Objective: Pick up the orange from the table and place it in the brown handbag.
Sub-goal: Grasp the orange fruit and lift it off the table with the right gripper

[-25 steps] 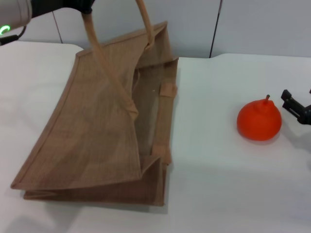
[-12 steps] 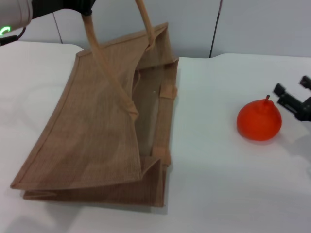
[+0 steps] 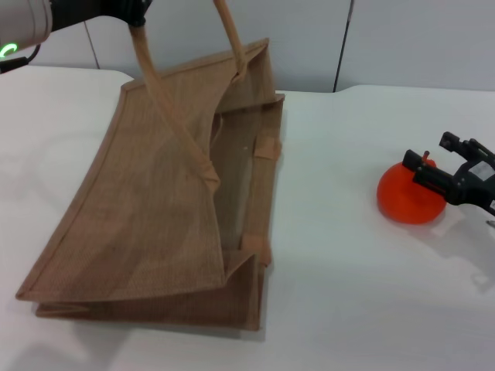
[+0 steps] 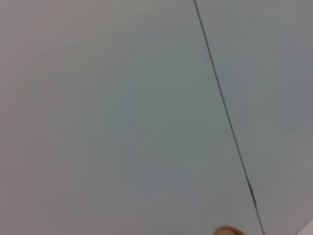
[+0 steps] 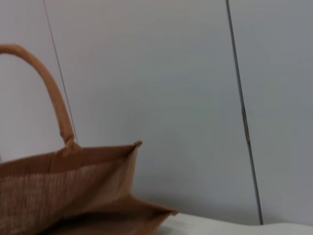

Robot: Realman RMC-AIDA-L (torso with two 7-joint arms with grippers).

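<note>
The orange (image 3: pixel 406 199) sits on the white table (image 3: pixel 348 294) at the right, its stem partly hidden. My right gripper (image 3: pixel 435 161) is open, and its black fingers (image 3: pixel 427 178) reach over the orange's top and right side. The brown handbag (image 3: pixel 162 193) lies tilted at the left with its mouth open toward the orange. My left gripper (image 3: pixel 133 11) at the top left is shut on one handbag handle (image 3: pixel 158 93) and holds it up. The handbag (image 5: pixel 63 196) and its held handle also show in the right wrist view.
A grey panelled wall (image 3: pixel 348 39) stands behind the table. The left wrist view shows only that wall (image 4: pixel 146 117) and a tip of the handle (image 4: pixel 227 230). A strip of bare table (image 3: pixel 332 178) lies between the handbag and the orange.
My right gripper has moved left, from beside the orange to over its top and right side. The handbag and my left gripper have not moved.
</note>
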